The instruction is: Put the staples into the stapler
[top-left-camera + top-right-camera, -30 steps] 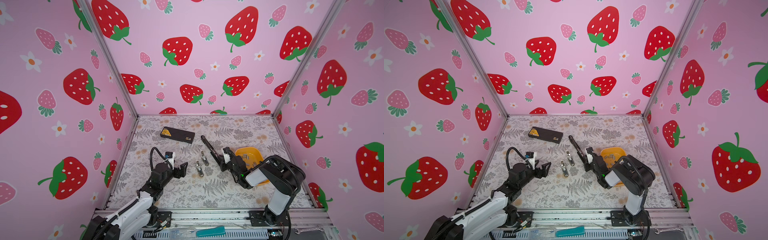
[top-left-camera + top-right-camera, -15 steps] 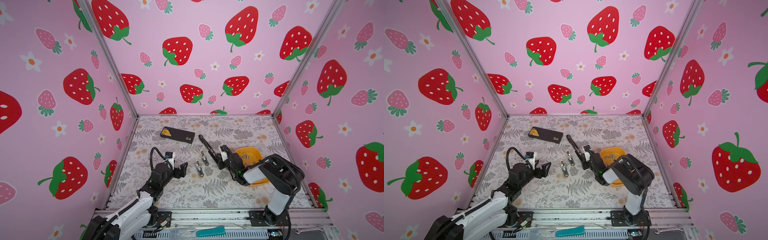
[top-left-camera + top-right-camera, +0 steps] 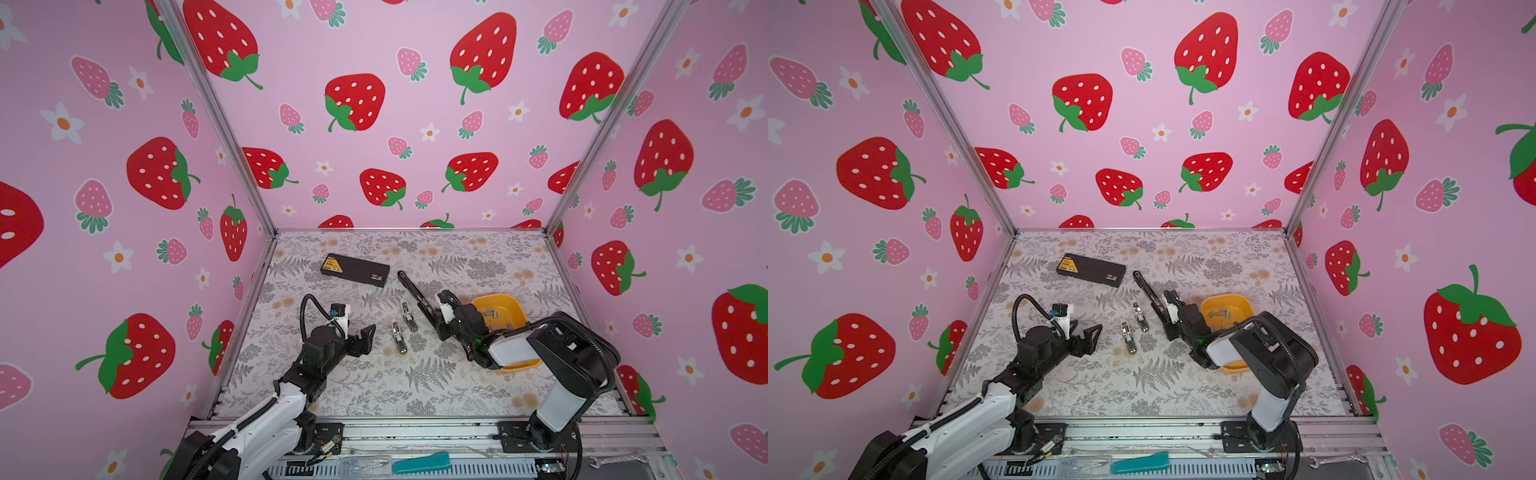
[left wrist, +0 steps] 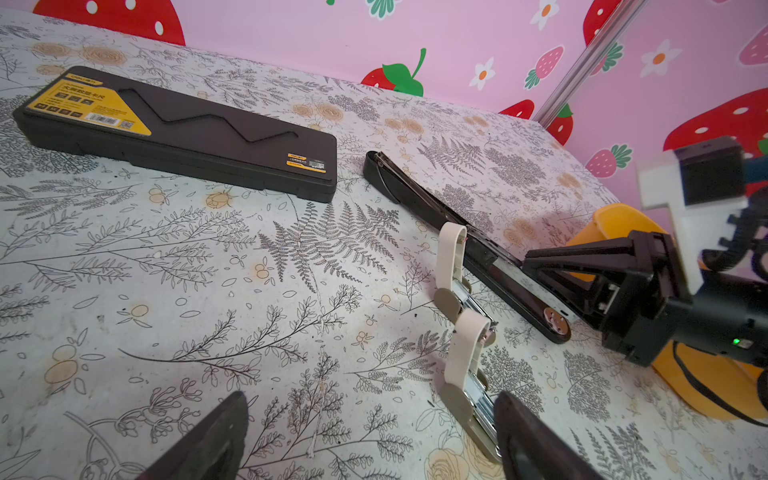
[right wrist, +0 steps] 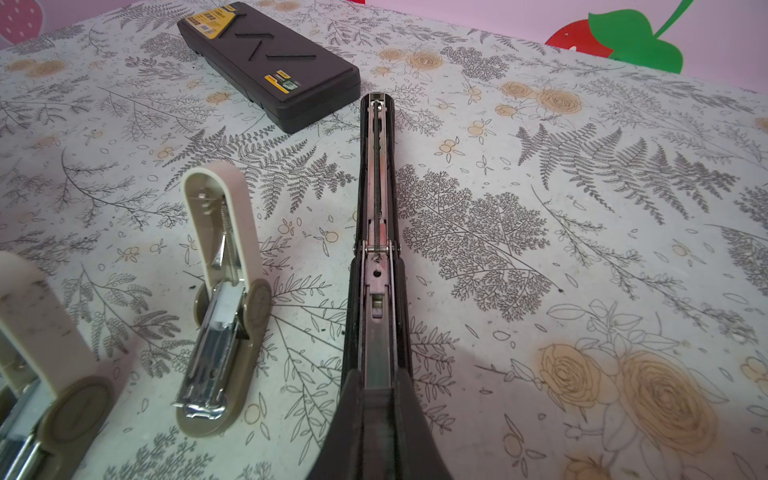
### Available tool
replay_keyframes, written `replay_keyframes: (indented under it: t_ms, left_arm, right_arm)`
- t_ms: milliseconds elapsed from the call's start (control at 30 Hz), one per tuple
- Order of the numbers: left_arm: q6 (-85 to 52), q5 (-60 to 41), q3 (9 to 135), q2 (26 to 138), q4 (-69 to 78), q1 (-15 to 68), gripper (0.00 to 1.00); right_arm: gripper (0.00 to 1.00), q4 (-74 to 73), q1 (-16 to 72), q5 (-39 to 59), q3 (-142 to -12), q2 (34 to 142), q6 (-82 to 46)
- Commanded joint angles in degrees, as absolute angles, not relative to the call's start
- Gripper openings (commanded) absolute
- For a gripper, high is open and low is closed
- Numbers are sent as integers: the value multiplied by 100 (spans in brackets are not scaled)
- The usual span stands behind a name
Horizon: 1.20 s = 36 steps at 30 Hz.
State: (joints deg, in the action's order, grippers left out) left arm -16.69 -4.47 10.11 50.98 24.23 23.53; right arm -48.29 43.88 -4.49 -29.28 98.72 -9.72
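A long black stapler [image 3: 417, 293] [image 3: 1148, 293] [image 5: 376, 166] lies opened flat mid-table, its metal channel facing up. My right gripper [image 3: 435, 316] [image 3: 1168, 318] [image 5: 376, 384] sits over the near part of that channel. It is shut on a silver strip of staples [image 5: 376, 353] that lies in the channel. More staples [image 3: 490, 313] [image 3: 1221, 314] lie in a yellow tray [image 3: 513, 301] behind the right arm. My left gripper [image 3: 359, 330] [image 4: 370, 415] hovers open and empty, left of two small beige staplers [image 3: 398, 337] [image 3: 409, 318].
A flat black case [image 3: 355, 270] [image 4: 178, 133] lies at the back left. The two beige staplers [image 5: 224, 291] [image 5: 41, 353] stand with lids raised, close to the left of the black stapler. Pink walls close in three sides.
My right gripper has crept a little along the black stapler toward its far end, and the stapler has shifted slightly left. The left arm has not moved.
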Motion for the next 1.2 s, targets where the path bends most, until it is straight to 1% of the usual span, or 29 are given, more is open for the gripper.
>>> replay_keyframes:
  t_ms: [0,67,167,300,433,533,767,967,1167]
  left_arm:
    - [-1626,-352,1064,5122,2539,2377,93]
    - [-1612,-352,1072,5133,2546,2379,93]
    - [-1616,-343,1073,5128,2540,2382,93]
    - [-1609,-343,1067,5114,2541,2377,93]
    - [-1609,-358,1070,5106,2540,2381,93]
    - [-1616,-352,1058,5098,2539,2377,93]
    - [-1613,-343,1060,5092,2545,2382,93]
    - [-1612,-334,1077,5137,2549,2382,93]
    - [-1618,-340,1082,5137,2538,2382,93]
  right_arm:
    - [20,-4183,4415,-542,-2911,9708,-951]
    - [28,-4088,4420,-557,-2929,9554,-954]
    - [36,-3968,4419,-605,-2932,9305,-954]
    - [38,-3803,4416,-666,-2986,9061,-967]
    - [37,-3721,4421,-756,-3070,8950,-1023]
    - [31,-3577,4415,-824,-3258,9083,-1096]
    - [29,-3217,4411,-884,-3792,9677,-1208]
    - [29,-3132,4412,-756,-3760,9873,-1177]
    - [25,-2964,4408,-780,-3658,9898,-1208]
